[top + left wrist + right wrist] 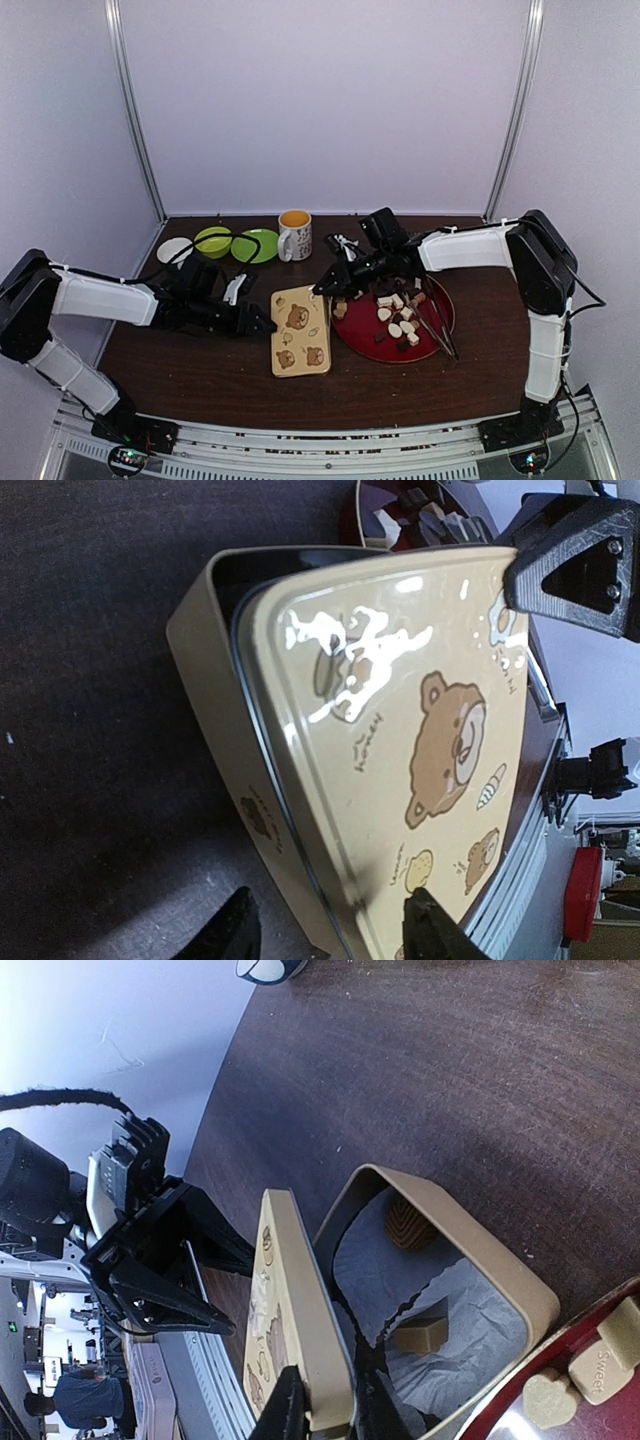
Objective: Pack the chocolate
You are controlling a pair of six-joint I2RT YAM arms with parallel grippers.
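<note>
Right gripper [325, 1410] pinches the lid [290, 1310] tilted up, closing the tin [480, 1250] with chocolate already inside; left gripper [335, 925] jaws gape astride its edge.

The lid [295, 1330] hid most of the inside of the tin [480, 1250]; only 2 chocolate pieces [420, 1335] showed there. Each wrist view's bottom edge cut off all but the finger ends of the right claw [328, 1392] and the left claw [330, 912].
</note>
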